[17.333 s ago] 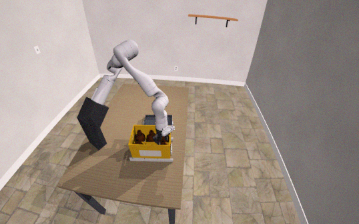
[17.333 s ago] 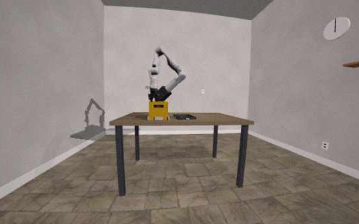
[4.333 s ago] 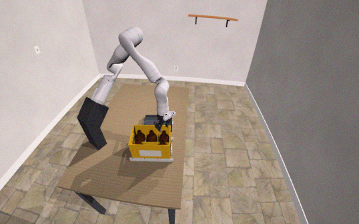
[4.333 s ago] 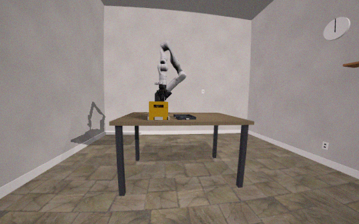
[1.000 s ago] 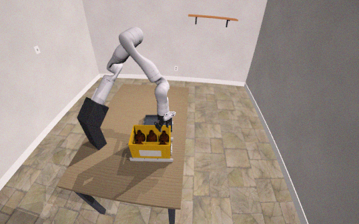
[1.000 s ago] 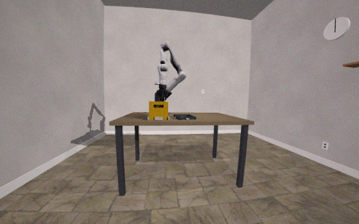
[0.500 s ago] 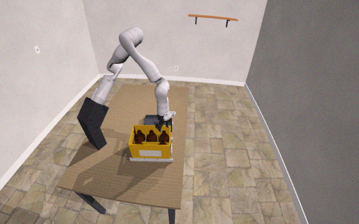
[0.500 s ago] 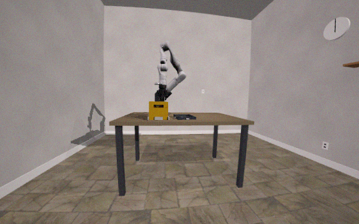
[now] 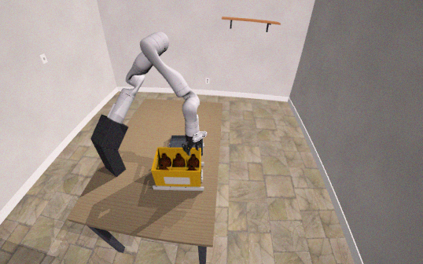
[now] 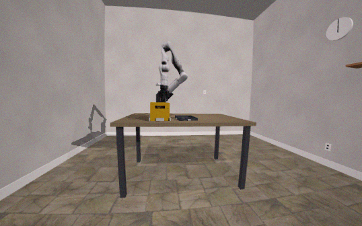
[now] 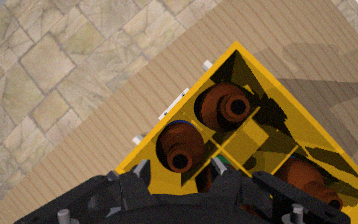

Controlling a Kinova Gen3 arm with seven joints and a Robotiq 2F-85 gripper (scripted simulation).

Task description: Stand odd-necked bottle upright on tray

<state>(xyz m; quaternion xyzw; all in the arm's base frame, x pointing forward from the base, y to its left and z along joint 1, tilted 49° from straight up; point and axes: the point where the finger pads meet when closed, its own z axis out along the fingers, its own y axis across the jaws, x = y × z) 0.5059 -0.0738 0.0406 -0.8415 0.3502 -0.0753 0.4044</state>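
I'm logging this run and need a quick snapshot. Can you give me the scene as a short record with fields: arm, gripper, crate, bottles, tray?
arm: reaching down over the far right corner of the crate
gripper: gripper partly open, holding nothing, just above the crate
crate: yellow, with dividers, on the table
bottles: brown; three show in the near row from the top view, all upright in the crate
tray: dark tray on the table beside the crate, nothing visible on it

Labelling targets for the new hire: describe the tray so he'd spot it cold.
Start at the wooden table and find the yellow crate of brown bottles. The tray lies flat on the table just behind the crate, on the arm's side, partly under the claw. It is the only low, dark grey, shallow item there.
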